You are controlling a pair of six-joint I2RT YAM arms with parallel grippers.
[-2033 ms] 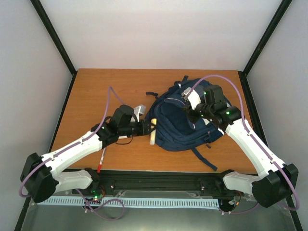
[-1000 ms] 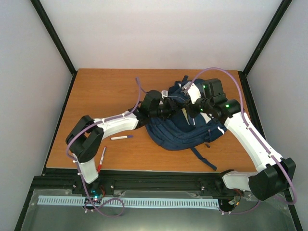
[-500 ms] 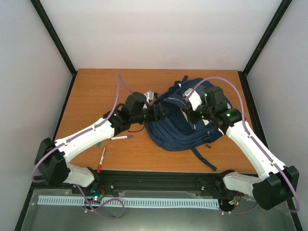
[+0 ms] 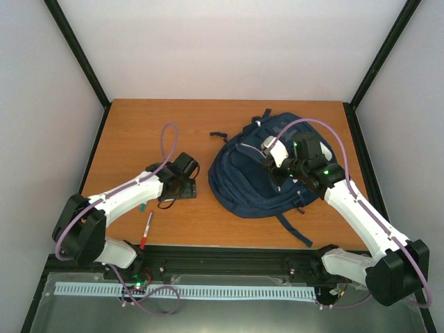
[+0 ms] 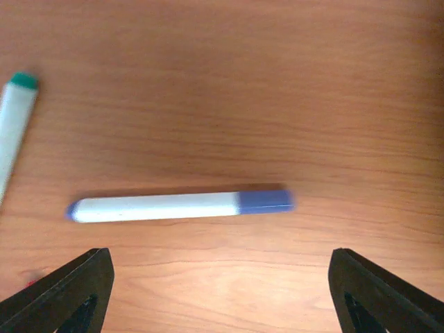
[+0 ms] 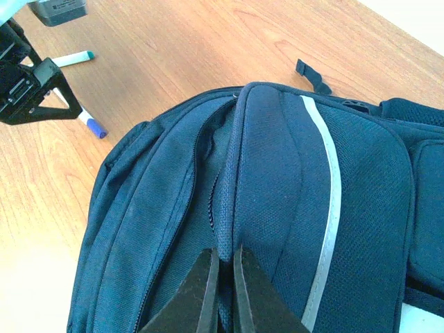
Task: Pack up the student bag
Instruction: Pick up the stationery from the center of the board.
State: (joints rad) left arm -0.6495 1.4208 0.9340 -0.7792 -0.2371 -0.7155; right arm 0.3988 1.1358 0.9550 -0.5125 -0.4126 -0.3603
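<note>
One purple-capped marker, green-capped marker, navy student bag, white stripe

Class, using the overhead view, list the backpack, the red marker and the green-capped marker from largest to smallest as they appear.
1. backpack: by far the largest.
2. red marker: a thin stick.
3. green-capped marker: only its tip shows, so its place against the red marker is unsure.

Robot lab cell, white walls, black frame posts, wooden table
</note>
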